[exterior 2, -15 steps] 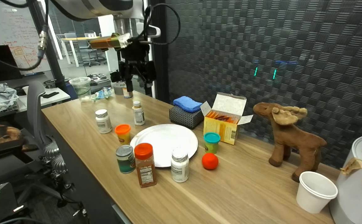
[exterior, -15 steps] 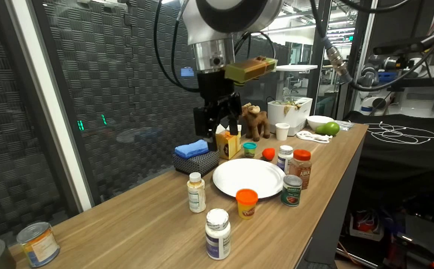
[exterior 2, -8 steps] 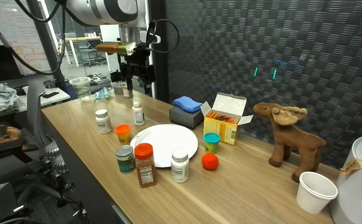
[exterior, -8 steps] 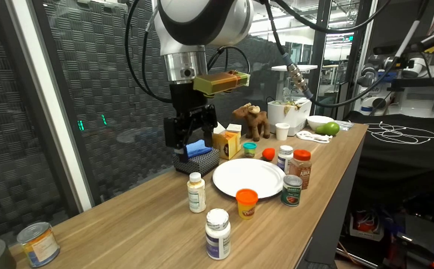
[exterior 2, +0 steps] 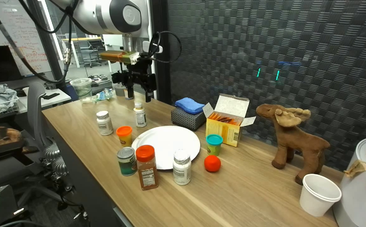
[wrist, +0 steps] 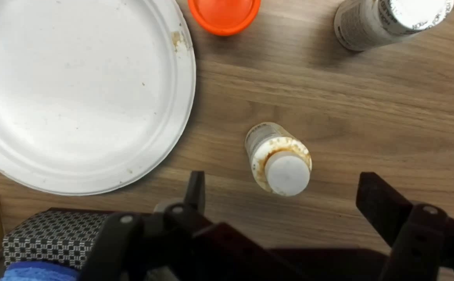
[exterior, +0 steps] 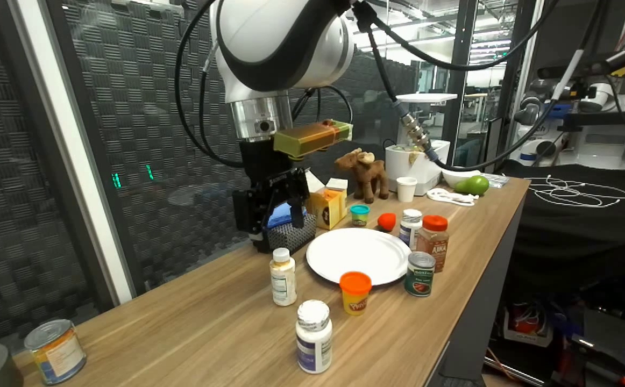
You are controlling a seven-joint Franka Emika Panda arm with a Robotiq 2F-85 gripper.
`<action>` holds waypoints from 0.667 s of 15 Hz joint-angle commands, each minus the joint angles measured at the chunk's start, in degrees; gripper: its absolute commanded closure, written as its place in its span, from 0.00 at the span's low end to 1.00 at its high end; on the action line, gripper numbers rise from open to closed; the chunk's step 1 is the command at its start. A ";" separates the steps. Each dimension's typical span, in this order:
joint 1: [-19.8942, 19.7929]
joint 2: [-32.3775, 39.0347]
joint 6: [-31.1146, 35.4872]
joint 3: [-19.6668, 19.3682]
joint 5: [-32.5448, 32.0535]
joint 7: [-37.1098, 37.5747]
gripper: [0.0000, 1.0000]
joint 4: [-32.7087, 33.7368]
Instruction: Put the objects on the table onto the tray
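We are seeing a glossy white arm (exterior: 258, 29) with a broad black band (exterior: 269, 78), a pale round disc (exterior 2: 131, 15) set in black and a polished metal collar (exterior: 261, 117). We are noticing black cables (exterior: 178, 88), a ribbed metal connector (exterior: 416, 131) and a yellow-green block (exterior: 304, 140) with an orange-brown top. We are finding the gripper (exterior: 279, 234) matte black, with round grey screws (wrist: 177, 209) and unreadable pale lettering (exterior: 278, 179).

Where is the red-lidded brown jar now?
In an exterior view, the jar stands in front of the round white plate, between a green tin can, left, and a white bottle, right.
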 commanded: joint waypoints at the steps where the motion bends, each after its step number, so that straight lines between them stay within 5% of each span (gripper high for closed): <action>1: 0.51 2.61 -1.72 -0.32 1.69 -1.78 0.00 3.14; 3: 0.65 3.46 -1.74 -0.50 1.57 -1.58 0.00 3.61; 5: 0.80 3.67 -1.63 -0.66 1.35 -1.14 0.26 3.71; 10: 1.06 2.52 -1.35 -0.98 0.84 -0.47 0.66 2.54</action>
